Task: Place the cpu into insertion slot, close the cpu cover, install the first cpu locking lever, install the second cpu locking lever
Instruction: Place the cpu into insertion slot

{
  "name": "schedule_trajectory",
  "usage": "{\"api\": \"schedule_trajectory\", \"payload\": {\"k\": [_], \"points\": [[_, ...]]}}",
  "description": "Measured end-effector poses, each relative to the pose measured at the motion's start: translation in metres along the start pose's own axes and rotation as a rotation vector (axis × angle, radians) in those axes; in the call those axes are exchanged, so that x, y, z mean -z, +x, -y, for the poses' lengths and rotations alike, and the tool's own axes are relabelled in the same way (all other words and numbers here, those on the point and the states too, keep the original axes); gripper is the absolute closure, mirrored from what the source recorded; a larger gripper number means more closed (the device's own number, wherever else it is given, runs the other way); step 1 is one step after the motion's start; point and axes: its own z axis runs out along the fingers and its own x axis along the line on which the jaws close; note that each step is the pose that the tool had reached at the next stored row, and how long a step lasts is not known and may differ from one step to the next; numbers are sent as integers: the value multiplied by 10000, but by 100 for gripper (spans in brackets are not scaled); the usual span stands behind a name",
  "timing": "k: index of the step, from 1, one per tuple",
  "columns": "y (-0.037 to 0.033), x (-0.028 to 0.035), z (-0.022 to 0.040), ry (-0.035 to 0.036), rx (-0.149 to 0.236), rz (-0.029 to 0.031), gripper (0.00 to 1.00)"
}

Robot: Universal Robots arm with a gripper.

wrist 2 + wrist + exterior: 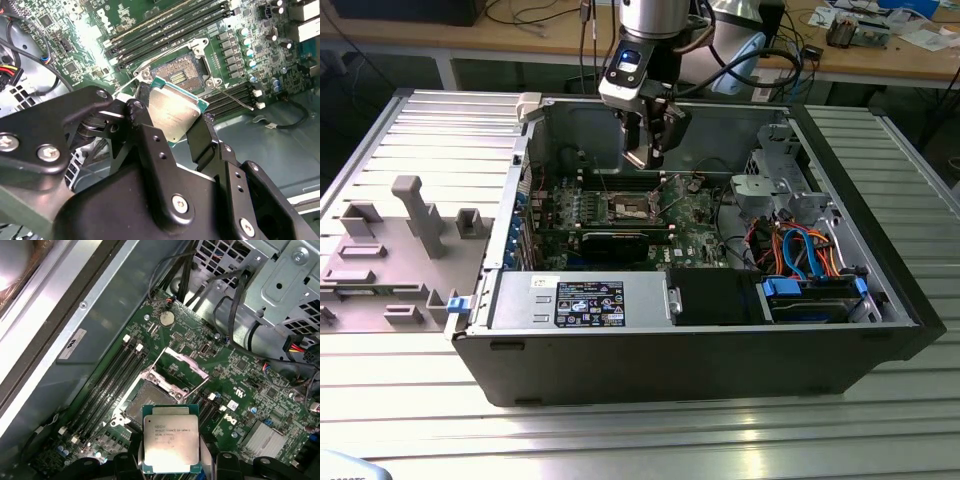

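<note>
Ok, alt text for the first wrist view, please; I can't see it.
The gripper holds the cpu in its jaws, metal top to the camera, over the green board. Close by, the insertion slot sits uncovered, its cpu cover swung open.

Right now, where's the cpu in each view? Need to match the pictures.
Exterior view: the cpu is pinched in the hand, hanging above the green board.
Second wrist view: the cpu sits tilted in the hand's grip, overlapping the socket's edge.
First wrist view: the cpu is face-on with its metal top showing, in front of the socket.
Shared landmark: the open socket.
</note>
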Motion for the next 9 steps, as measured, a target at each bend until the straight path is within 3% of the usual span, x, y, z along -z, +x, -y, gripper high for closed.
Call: {"api": "schedule_trajectory", "payload": {"k": [9], "points": [[2,-6,3,3,-518,-19,46]]}}
